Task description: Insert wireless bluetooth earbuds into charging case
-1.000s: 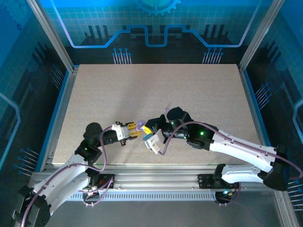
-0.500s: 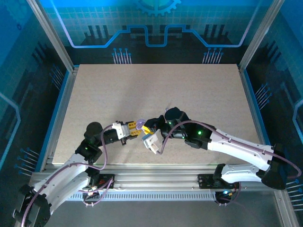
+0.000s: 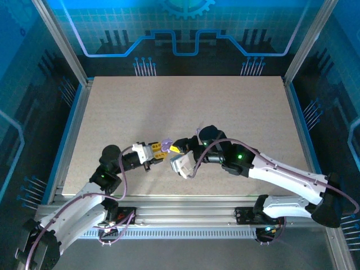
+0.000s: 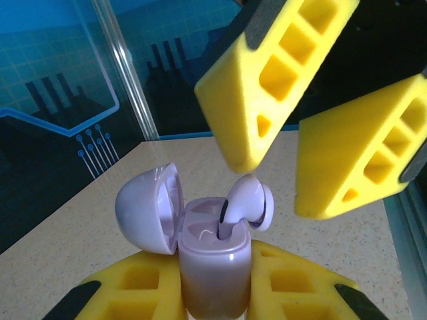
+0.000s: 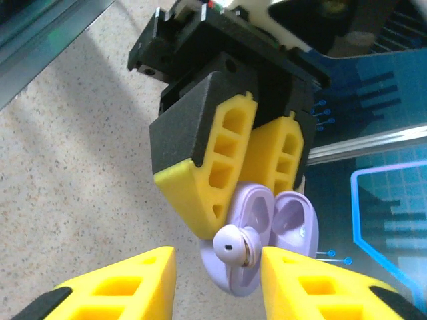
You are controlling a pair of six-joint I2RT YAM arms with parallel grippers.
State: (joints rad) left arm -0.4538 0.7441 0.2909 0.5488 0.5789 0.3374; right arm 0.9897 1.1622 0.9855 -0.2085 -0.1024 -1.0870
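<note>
Arms meet near the front of the table (image 3: 169, 101) in the overhead view, where we see the left gripper (image 3: 159, 151) clamped on a lilac charging case (image 3: 165, 145), with the right gripper (image 3: 173, 149) just beside it. From the left wrist, the case stands upright with its lid (image 4: 150, 207) swung open. A pale earbud (image 4: 245, 200) sits tilted, stem down, in one well. From the right wrist, we find that gripper's yellow fingers (image 5: 120, 287) spread apart, clear of the bud.
</note>
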